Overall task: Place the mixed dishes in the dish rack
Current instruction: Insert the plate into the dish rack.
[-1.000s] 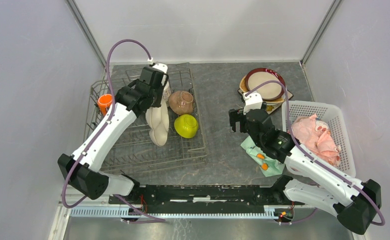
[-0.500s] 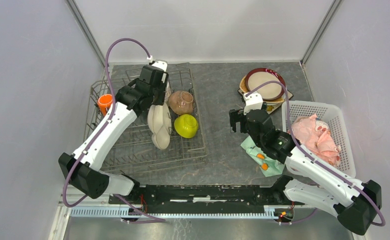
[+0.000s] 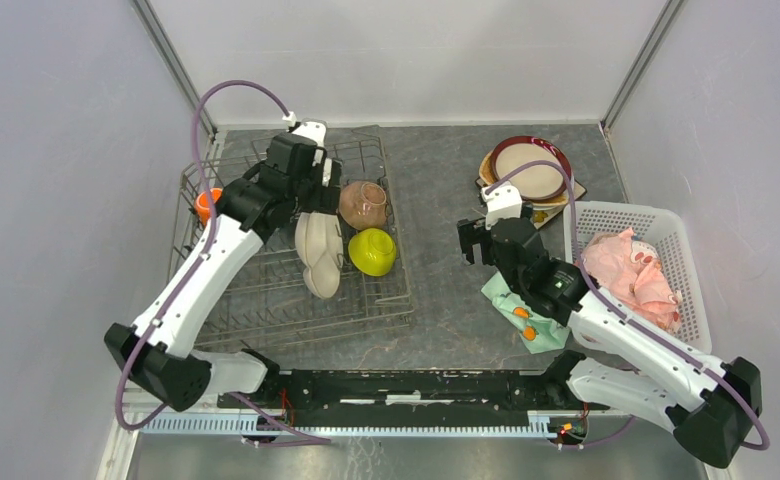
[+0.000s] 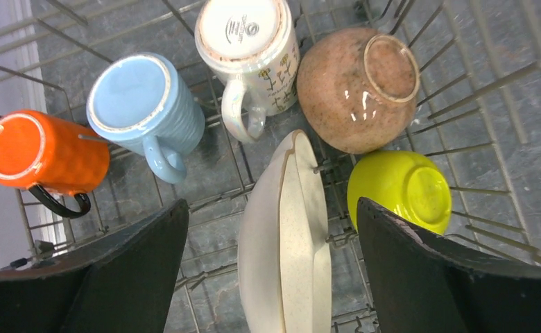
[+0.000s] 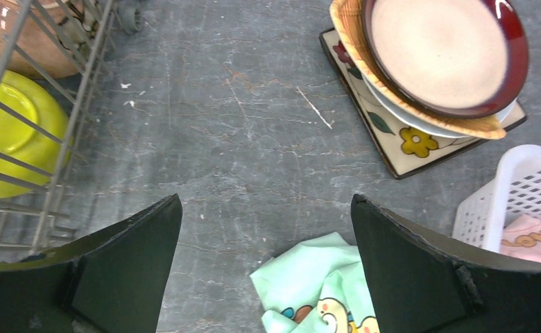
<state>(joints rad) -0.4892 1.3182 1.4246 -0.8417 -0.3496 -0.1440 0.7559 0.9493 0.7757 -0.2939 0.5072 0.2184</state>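
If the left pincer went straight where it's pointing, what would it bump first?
The left pincer would probably meet the cream plate, standing on edge in the dish rack.

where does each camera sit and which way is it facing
Top external: fixed above and behind the arms, looking down on the grey table; the whole left arm and right arm show.
Left wrist: on the left arm, facing down into the grey wire dish rack; the open left gripper brackets the upright cream three-section plate.
Right wrist: on the right arm, facing down at bare table near the red-rimmed plate; the open right gripper shows.
Shared: the lime-green bowl appears in all three.
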